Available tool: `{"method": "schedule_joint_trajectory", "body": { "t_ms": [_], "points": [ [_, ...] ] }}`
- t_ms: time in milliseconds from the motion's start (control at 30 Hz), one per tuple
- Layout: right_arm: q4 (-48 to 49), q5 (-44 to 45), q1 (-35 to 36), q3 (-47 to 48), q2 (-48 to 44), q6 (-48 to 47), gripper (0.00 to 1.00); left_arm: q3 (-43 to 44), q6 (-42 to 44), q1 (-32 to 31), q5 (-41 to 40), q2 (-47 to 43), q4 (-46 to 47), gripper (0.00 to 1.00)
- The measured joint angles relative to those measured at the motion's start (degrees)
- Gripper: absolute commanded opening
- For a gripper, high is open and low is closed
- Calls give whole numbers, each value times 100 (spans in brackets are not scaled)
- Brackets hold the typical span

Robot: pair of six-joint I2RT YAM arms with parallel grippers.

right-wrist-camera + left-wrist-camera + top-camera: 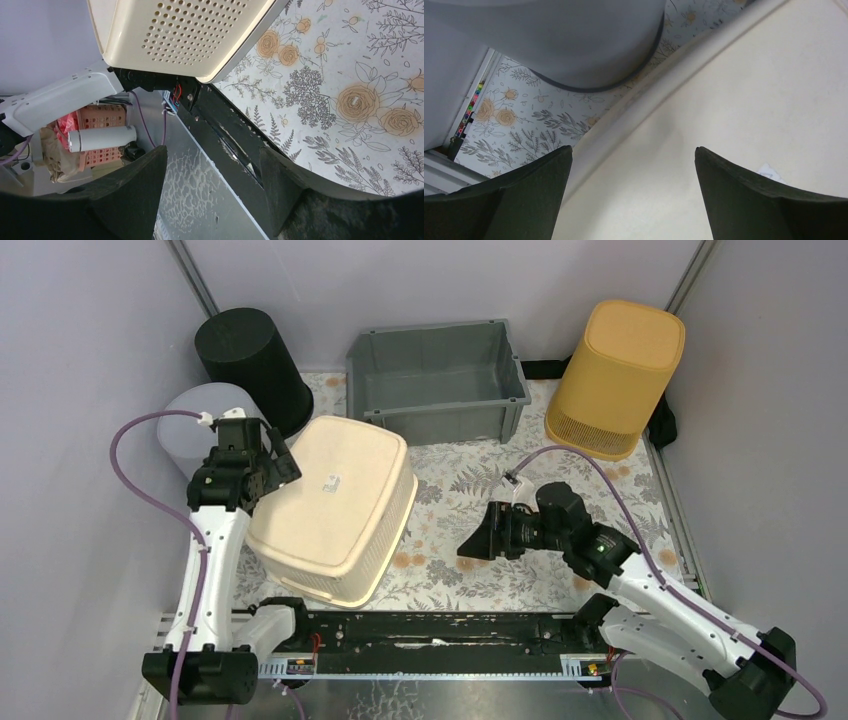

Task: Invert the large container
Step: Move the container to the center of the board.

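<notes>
The large cream container (335,505) is lying bottom-up at the counter's (460,490) left. The left hand (280,466) is hanging spread over its left edge, contact unclear. The right hand (478,543) is hanging spread, well apart.

The table (450,490), which is wearing a floral-patterned covering, is carrying five items directly on its surface. A large cream container (335,505) is sitting base-up at the near left, with its near corner reaching the black rail (440,635) that is running along the table's front edge. A black bin (250,360) and a pale grey bin (195,420) are standing just beside each other in the far-left corner, an open grey crate (437,380) is resting at the far centre, and a yellow perforated basket (615,375) is standing base-up at the far right.
</notes>
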Motion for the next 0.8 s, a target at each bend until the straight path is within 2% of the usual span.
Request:
{"method": "schedule_joint_trajectory", "body": {
  "t_ms": [100,267,533,633,800],
  "points": [
    [-72,-31,0,-11,-90,-11,75,2,11,363,164,179,153,100],
    [-197,-90,0,-20,-229,-17,75,-247,-2,468,393,476,457,100],
    [-358,-129,0,-22,-459,-50,75,-911,-94,468,1305,52,1357,100],
    [-396,-129,0,-59,-518,-44,74,-1145,-216,308,1613,-151,1469,100],
    [-492,-122,0,-129,-656,-22,66,-1547,-726,-339,2098,-284,1954,100]
  ]
}}
